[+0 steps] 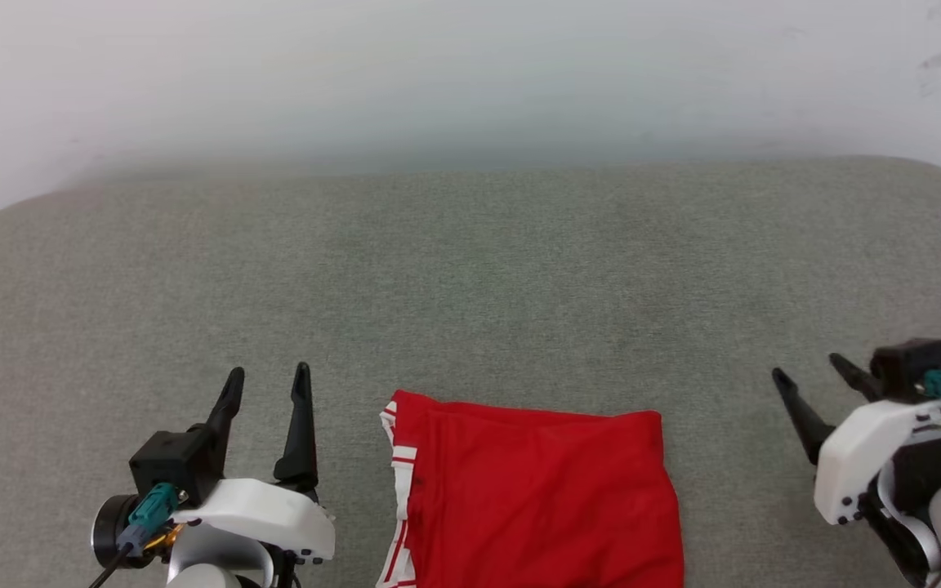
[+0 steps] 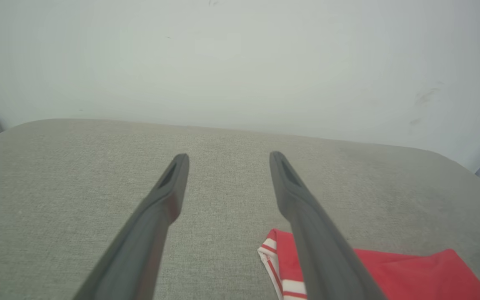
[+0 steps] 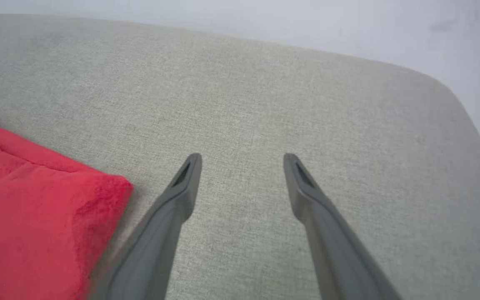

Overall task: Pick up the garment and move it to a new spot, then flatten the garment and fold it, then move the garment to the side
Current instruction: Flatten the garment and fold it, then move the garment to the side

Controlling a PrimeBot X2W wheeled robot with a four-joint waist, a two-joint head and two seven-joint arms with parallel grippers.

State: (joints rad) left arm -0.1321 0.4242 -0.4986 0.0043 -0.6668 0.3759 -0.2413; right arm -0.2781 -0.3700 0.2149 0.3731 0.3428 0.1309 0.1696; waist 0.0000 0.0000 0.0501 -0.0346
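Garment (image 1: 536,498) (folded, red) runs past head view's bottom edge.

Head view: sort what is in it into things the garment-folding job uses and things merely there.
Job:
- bright red soft T-shirt with red-white striped trim, lying in a compact rectangle
- left gripper, open, holding nothing
- right gripper, open, holding nothing

Merely there:
- grey woven fabric cushion surface under it all
- pale plain wall behind
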